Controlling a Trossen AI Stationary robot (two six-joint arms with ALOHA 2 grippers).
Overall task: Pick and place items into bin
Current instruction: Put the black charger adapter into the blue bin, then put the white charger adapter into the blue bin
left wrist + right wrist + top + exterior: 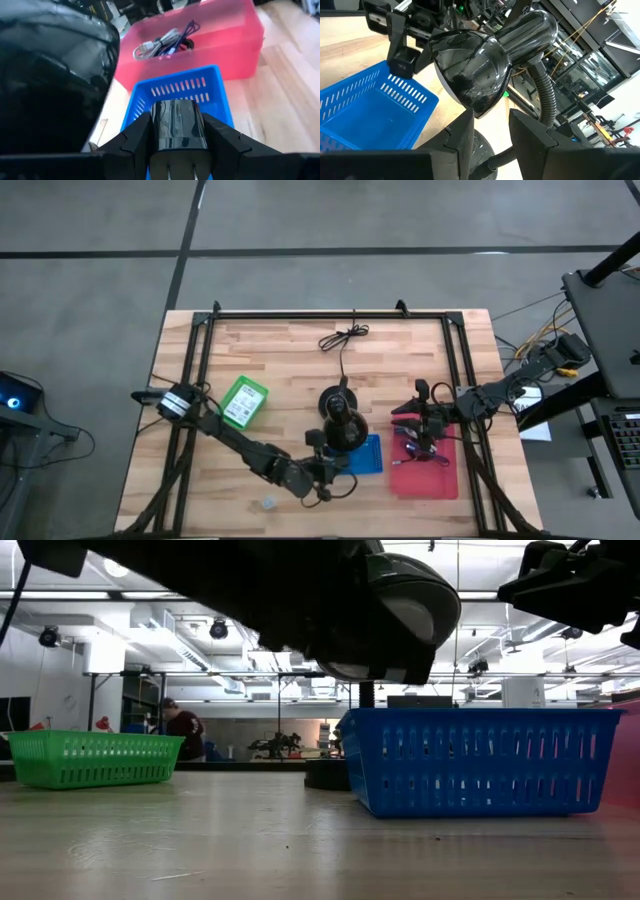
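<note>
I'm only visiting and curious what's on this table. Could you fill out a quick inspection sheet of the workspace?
Surface: wooden table, framed by black rails.
Job's things: black block held over the blue bin; wires in the pink bin; green bin to the left.
Clutter: black stand; small grey piece.
Grippers: left gripper shut on the block; right gripper open, empty, by the stand.
Cables: black cord near the far edge.
Surroundings: a person in the room behind.
</note>
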